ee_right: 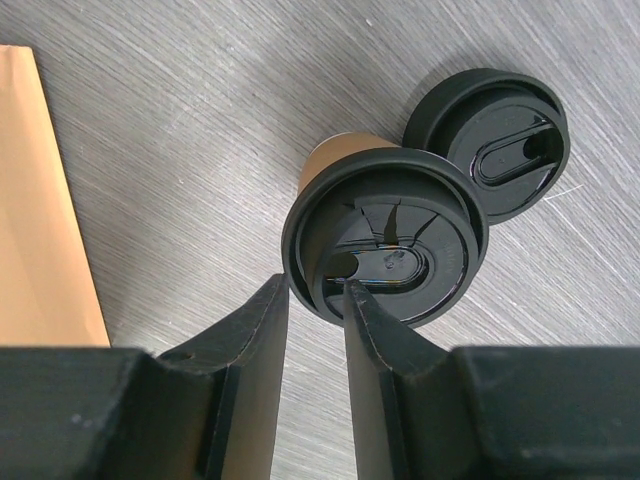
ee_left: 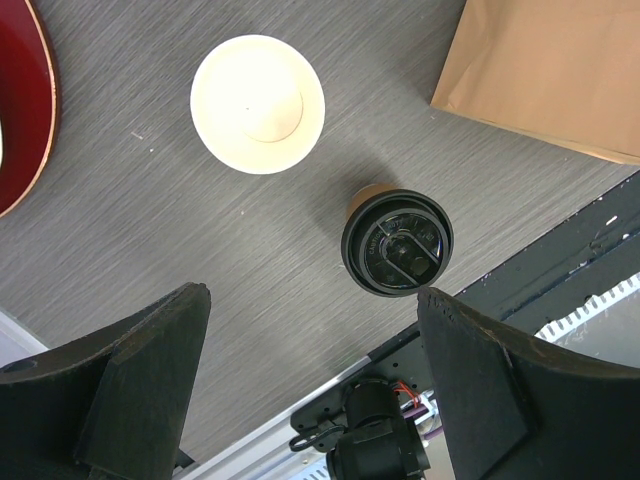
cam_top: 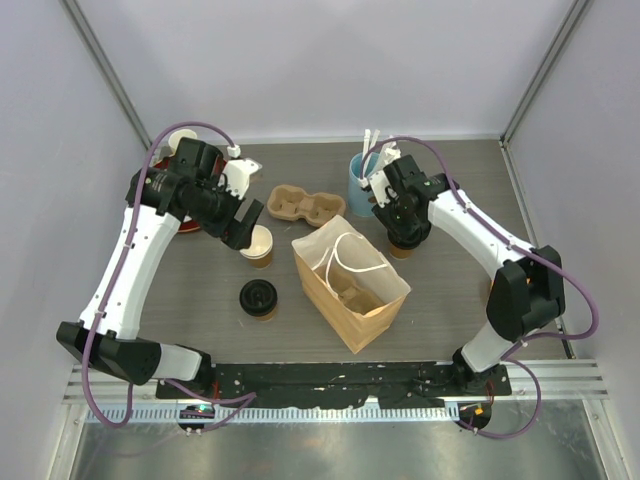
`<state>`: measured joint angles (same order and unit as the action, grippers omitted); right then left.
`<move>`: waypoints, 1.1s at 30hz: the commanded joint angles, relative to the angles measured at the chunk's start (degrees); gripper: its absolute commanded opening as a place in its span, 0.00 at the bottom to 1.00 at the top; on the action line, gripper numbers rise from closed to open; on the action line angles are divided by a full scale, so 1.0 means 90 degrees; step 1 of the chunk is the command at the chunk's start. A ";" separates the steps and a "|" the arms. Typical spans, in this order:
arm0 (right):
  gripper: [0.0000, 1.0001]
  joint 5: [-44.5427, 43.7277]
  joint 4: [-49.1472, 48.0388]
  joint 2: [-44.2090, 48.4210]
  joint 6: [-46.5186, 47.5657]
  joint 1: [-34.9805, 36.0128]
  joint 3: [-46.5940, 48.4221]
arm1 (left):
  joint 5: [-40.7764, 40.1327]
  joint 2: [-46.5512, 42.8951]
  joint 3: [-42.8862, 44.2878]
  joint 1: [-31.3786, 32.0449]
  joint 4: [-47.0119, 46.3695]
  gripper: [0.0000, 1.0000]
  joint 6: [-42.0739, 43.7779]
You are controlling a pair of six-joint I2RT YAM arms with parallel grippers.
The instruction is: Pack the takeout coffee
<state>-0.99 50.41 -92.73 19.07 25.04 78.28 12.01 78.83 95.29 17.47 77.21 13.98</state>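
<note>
Right of the bag (cam_top: 350, 285), right hand (ee_right: 318, 290) sits low over one capped cup (ee_right: 385, 235), fingers (ee_right: 250, 380) narrow with the lid's near rim between them (can't tell if it's actually pinched). Loose lid (ee_right: 490, 140) just beside that cup. Left of the bag, left hand (ee_left: 312, 295) hangs wide apart, holding nothing, over the table (cam_top: 440, 330) near the second capped cup (ee_left: 397, 243) and a lidless cup (ee_left: 258, 103).

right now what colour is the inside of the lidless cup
The lidless cup is creamy white inside. The left wrist view shows it best.
</note>
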 commanded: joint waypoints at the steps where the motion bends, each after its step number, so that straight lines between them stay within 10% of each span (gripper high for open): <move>1: 0.34 0.0032 -0.0240 -0.0117 0.0088 0.0040 -0.0016 | 0.0130 -0.0204 -0.0050 -0.0028 0.0630 0.89 0.0029; 22: 0.01 0.0267 0.0296 -0.0088 -0.0321 0.0109 0.0725 | 0.0365 -0.0174 0.0038 -0.0028 0.0601 0.89 0.0009; 33: 0.01 -0.0417 0.2549 -0.0536 -0.1706 0.0109 0.4589 | 0.1096 -0.0087 0.0847 -0.0028 0.0552 0.81 -0.0069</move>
<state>-1.74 63.70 -96.99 10.46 25.78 104.49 16.67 78.70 97.10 17.47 77.65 13.67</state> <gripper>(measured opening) 0.138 0.843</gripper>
